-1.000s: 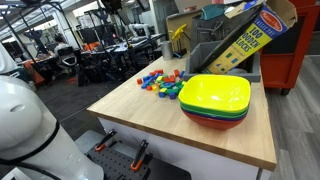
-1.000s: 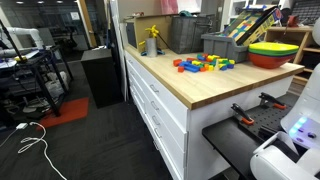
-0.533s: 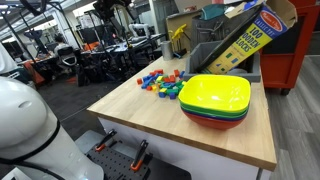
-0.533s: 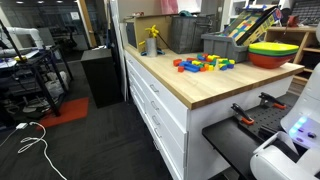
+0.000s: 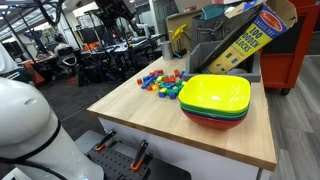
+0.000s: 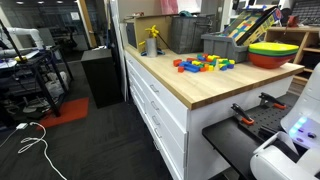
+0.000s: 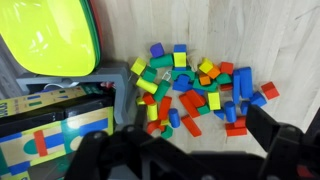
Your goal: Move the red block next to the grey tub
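A pile of coloured wooden blocks (image 5: 160,82) lies on the wooden table (image 5: 150,115); it also shows in the exterior view (image 6: 205,64). In the wrist view the pile holds several red blocks, such as one at the right edge (image 7: 269,90) and one near the jaws (image 7: 192,126). My gripper (image 7: 195,138) hangs open and empty above the pile, touching no block. The dark grey tub (image 5: 207,55) stands behind the pile and holds a tilted block box (image 5: 245,35). The tub also shows in the exterior view (image 6: 220,45), and its rim shows in the wrist view (image 7: 117,100).
Stacked yellow, green and red bowls (image 5: 215,100) sit beside the tub; they also show in the exterior view (image 6: 272,50) and in the wrist view (image 7: 50,35). A yellow tool (image 6: 152,40) stands at the table's far end. The table edge is near the pile.
The dark arm at the top of an exterior view has shifted slightly. The blocks, tub and bowls have not moved.
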Robot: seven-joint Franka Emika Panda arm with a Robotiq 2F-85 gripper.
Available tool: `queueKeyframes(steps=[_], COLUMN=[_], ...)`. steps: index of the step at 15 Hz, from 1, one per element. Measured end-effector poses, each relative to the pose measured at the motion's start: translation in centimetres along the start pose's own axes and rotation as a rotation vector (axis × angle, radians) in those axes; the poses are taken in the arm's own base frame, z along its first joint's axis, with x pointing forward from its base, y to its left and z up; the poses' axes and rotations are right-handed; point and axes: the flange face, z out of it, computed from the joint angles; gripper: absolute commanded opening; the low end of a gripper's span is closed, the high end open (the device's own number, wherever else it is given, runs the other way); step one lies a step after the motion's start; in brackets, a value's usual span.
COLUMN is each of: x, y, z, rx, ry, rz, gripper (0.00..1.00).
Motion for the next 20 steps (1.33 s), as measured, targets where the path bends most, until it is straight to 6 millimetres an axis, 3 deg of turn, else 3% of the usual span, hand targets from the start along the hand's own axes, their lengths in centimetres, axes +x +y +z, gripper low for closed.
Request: queueKeyframes(steps=[11,20], x=[4.2,7.3], y=[-3.5,-8.3], z=[5.0,9.2], rx=[0.058,0.120], ry=[0.006,-0.017], rz=[-0.080,-0.201], gripper=[1.00,1.00])
